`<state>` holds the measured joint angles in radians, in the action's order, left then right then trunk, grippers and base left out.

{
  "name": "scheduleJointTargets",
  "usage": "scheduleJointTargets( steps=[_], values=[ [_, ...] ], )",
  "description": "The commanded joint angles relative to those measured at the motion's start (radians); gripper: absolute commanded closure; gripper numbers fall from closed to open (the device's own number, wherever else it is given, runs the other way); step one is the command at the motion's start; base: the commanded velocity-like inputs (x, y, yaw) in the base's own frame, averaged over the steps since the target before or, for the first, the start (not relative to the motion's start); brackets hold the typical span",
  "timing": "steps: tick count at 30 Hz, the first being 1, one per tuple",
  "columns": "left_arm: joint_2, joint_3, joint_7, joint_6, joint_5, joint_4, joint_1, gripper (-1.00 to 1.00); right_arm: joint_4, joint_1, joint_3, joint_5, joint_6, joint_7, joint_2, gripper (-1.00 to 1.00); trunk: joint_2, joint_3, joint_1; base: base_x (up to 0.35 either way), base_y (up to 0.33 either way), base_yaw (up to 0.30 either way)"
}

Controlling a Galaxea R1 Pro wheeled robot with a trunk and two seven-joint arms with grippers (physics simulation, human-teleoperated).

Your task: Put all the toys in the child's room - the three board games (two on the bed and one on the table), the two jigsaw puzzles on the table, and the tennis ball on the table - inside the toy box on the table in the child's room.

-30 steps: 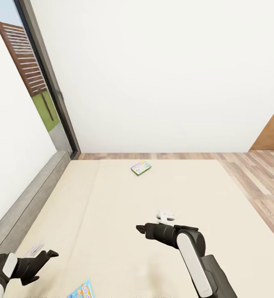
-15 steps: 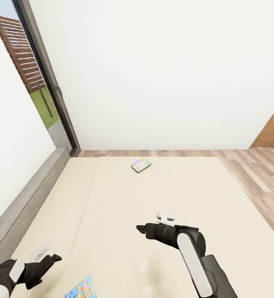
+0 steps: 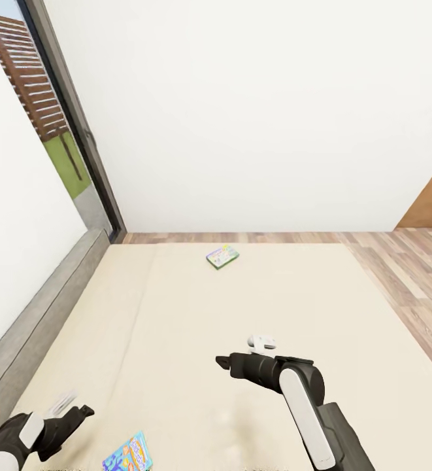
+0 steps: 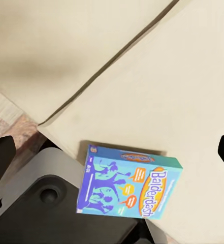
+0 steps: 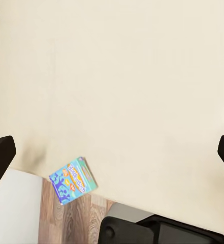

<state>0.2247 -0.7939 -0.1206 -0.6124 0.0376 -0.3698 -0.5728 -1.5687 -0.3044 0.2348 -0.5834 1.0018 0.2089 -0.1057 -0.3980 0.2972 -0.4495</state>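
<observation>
1. From the head view I looked down over the bed (image 3: 196, 340), its two cream mattresses side by side with a seam between them and a grey frame (image 3: 39, 327) along the left. The white-green-yellow board game (image 3: 222, 256) lay flat near the bed's far edge, well apart from both arms. The blue board game (image 3: 129, 454) lay at the near edge of the bed, just beside the left end effector (image 3: 78, 412), which hung above the mattress and did not touch it. The right end effector (image 3: 223, 362) hovered over the middle of the bed, holding nothing. I could not tell the spread of either from that angle. Beyond the bed I saw wood-plank floor (image 3: 398, 261), a white wall and a dark-framed window (image 3: 78, 131).

2. In the left wrist view the blue board game (image 4: 129, 185) lay face up at the mattress corner, part of its box overhanging the edge above the robot's grey body. Both dark fingertips (image 4: 1, 155) sat at opposite borders, so the end effector was spread wide and empty.

3. In the right wrist view the fingertips (image 5: 0, 155) likewise stood far apart, spread and empty, over bare mattress. The blue board game (image 5: 72, 180) showed at the bed's edge, above the floor planks.
</observation>
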Motion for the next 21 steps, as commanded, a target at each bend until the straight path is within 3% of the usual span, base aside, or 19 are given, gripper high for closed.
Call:
scheduleJointTargets(
  steps=[1,21],
  values=[
    [-0.001,-0.006,0.000,-0.005,0.004,0.000,-0.001,-1.00,-0.001,-0.001,0.000,-0.010,0.003,0.010,0.000,-1.00,-0.002,0.003,0.000,0.000,0.000,0.000],
    [-0.002,-0.005,0.002,-0.009,0.003,0.003,-0.001,-1.00,-0.001,-0.001,0.000,-0.010,0.003,0.010,0.000,-1.00,-0.002,0.036,0.000,0.000,0.000,0.000]
  ],
)
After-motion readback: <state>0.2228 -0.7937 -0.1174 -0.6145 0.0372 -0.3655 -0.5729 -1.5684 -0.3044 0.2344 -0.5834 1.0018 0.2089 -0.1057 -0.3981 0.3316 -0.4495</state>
